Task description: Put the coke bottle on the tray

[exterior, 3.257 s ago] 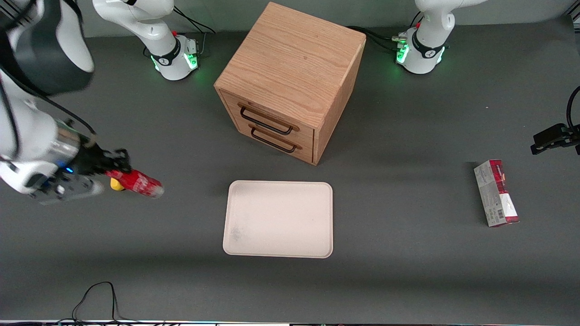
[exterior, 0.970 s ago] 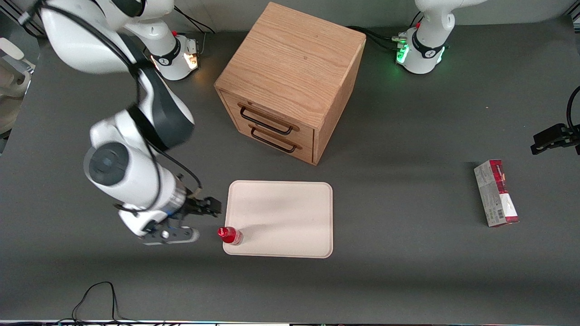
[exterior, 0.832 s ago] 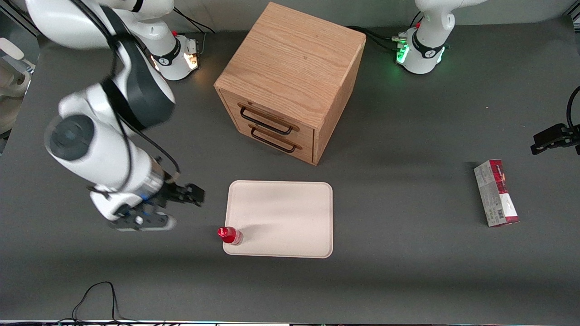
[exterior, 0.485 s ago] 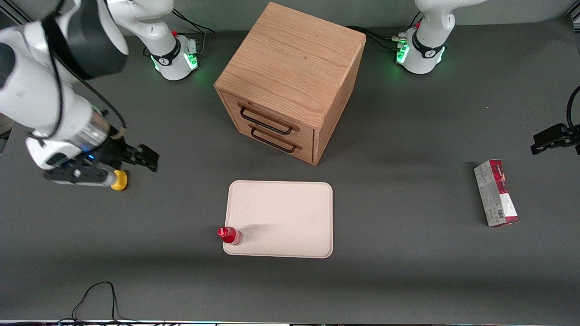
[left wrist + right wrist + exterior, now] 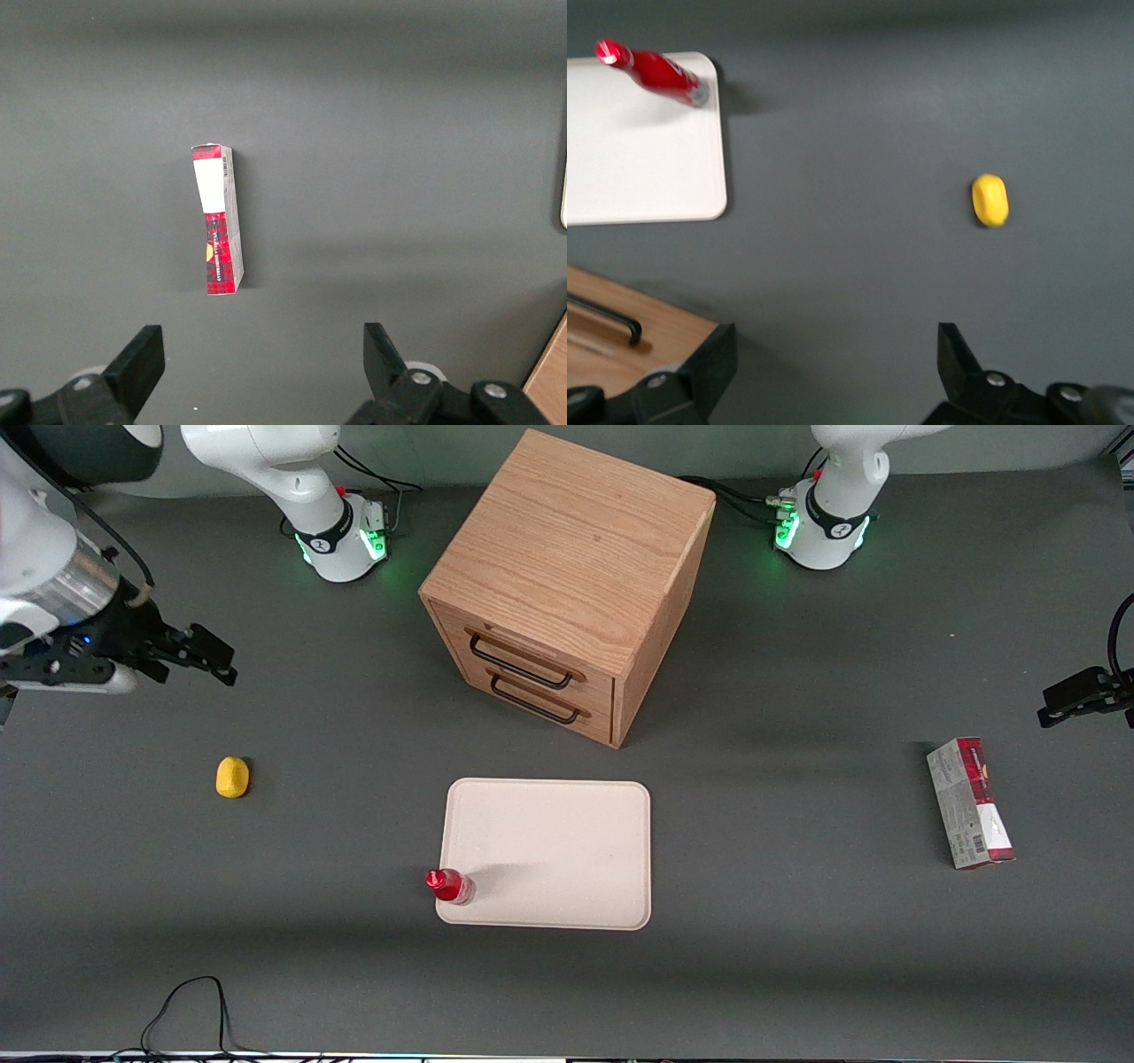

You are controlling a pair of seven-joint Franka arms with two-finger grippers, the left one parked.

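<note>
The coke bottle (image 5: 449, 886) is seen upright at a corner of the tray (image 5: 549, 841), well apart from the hand (image 5: 199, 657), which is spread and empty. The task seems finished; the hand should be kept clear of the bottle.

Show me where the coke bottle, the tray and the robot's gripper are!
coke bottle (image 5: 450, 886), front view, on its red body.
tray (image 5: 549, 841), front view, on its bare cream floor.
gripper (image 5: 199, 657), front view, midway between its open fingertips, above the table toward the working arm's end.
</note>
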